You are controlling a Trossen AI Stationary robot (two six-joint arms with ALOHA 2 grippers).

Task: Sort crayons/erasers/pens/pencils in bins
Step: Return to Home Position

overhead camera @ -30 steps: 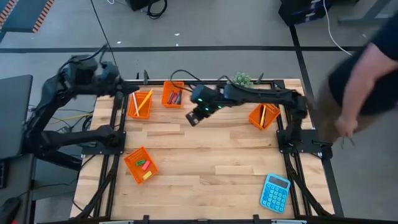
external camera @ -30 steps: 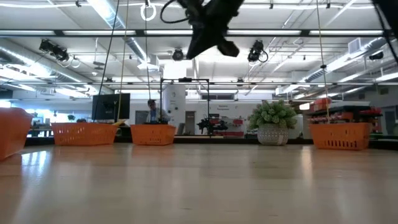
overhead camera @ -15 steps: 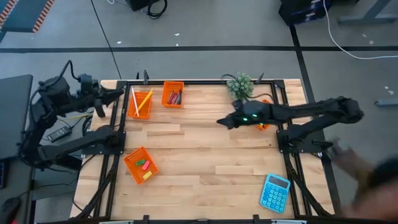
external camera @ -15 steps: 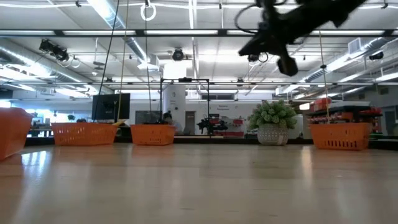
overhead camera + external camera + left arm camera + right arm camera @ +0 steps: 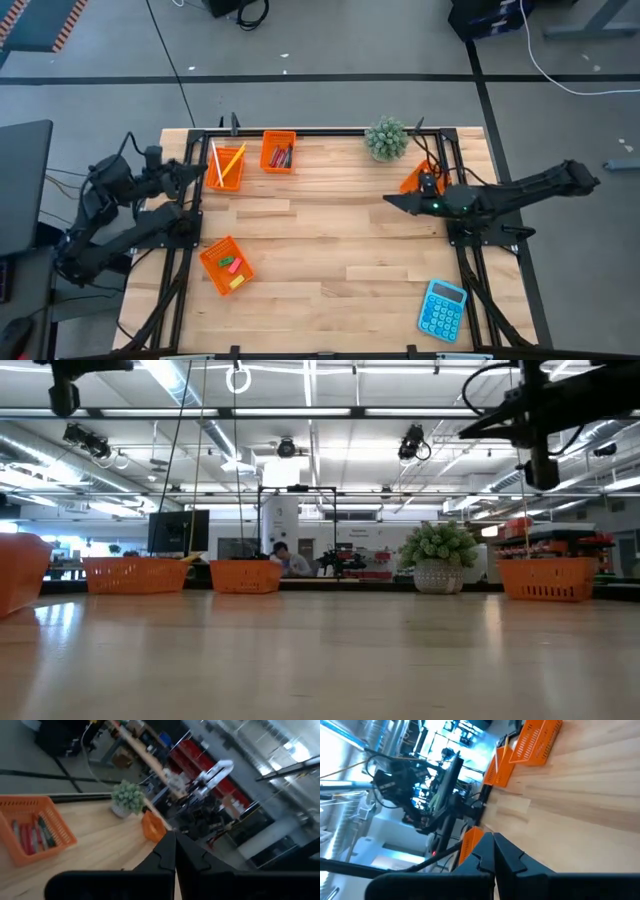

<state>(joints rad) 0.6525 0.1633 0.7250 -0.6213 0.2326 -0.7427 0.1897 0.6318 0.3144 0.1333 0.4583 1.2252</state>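
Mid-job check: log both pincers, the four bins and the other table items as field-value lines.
left pincer: shut, empty, at the table's left edge
right pincer: shut, empty, above the table's right side
pencil bin: far left, holds pencils
crayon bin: far middle, holds crayons
eraser bin: near left, holds erasers
right bin: partly hidden by the right arm
others: calculator near right, plant at far edge
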